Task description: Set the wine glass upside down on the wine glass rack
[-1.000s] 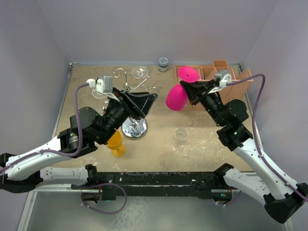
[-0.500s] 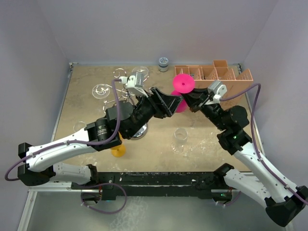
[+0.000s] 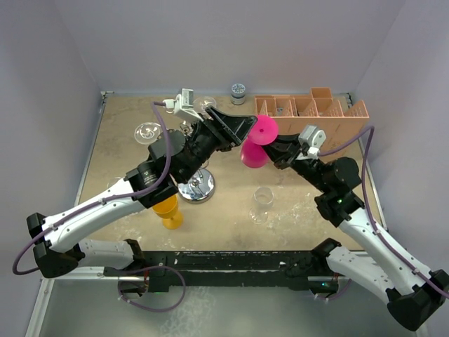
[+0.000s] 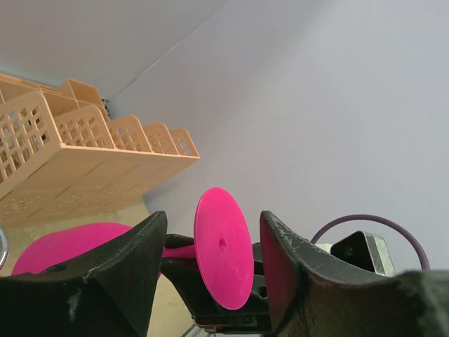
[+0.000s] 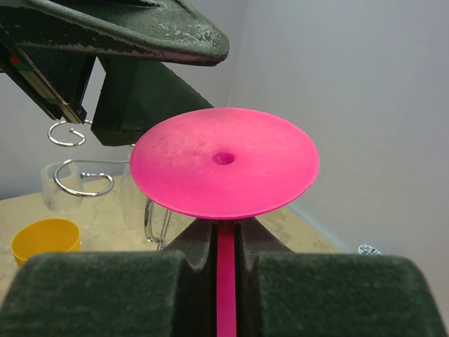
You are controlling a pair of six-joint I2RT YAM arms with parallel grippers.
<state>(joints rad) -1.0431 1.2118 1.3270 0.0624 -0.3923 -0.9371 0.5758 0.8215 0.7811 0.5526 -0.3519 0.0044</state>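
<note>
A pink wine glass (image 3: pixel 254 153) hangs in the air, tilted, its flat foot (image 3: pixel 266 129) uppermost. My right gripper (image 3: pixel 278 149) is shut on its stem (image 5: pixel 226 267) just under the foot (image 5: pixel 223 161). My left gripper (image 3: pixel 250 126) is open, one jaw on either side of the foot (image 4: pixel 223 246), with a gap showing on both sides. The bowl (image 4: pixel 63 246) shows below left in the left wrist view. The wine glass rack (image 3: pixel 199 188), a silver wire stand on a round mirrored base, stands left of the glass, partly hidden by my left arm. Its scroll arms (image 5: pixel 84 181) show in the right wrist view.
An orange-pink slotted box (image 3: pixel 316 111) stands at the back right. A clear glass (image 3: pixel 262 204) stands on the table near the middle. A yellow cup (image 3: pixel 168 210) sits by the rack's base. Clear glasses (image 3: pixel 149 131) hang on the rack. A small jar (image 3: pixel 238 93) stands at the back wall.
My left arm has swung from the rack over to the right, its jaws widening, and now straddles the pink foot. My right gripper has shifted the glass slightly left.
</note>
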